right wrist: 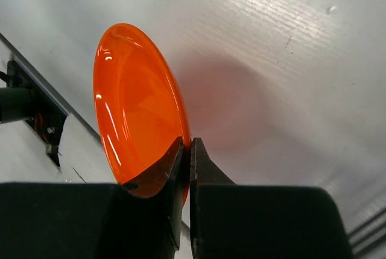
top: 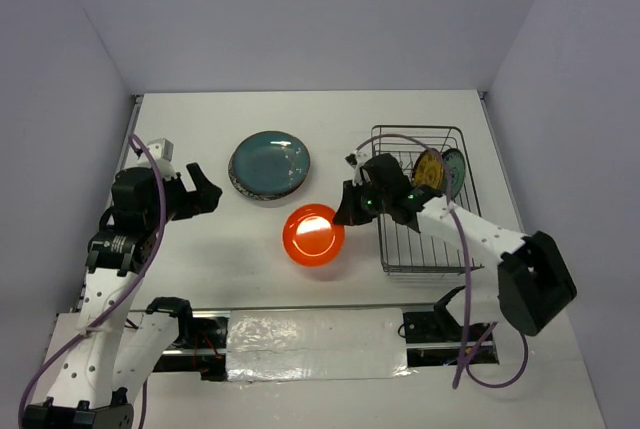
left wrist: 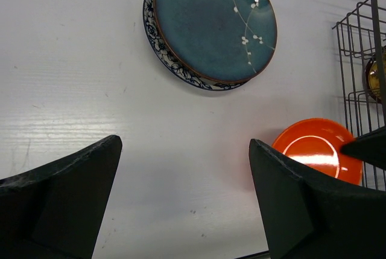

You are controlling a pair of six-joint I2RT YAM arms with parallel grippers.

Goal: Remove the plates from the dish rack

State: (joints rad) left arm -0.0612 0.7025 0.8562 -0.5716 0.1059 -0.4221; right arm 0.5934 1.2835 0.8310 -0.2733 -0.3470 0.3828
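The orange plate is held at its rim by the right gripper. The jaws are closed on the edge, with only a thin line between them. In the top view this plate is near the middle of the white surface, and the gripper is at its 2 o'clock side. Whether the plate rests fully on the surface, I cannot tell.

The dish rack stands at 3 o'clock from it, just beside. A yellowish plate and a teal plate stand upright at the far end of the rack.

At 11 o'clock lies the dark teal plate, stacked on a plate with a blue patterned rim.

The left gripper is at 9 o'clock, well apart, with its jaws wide open and empty.
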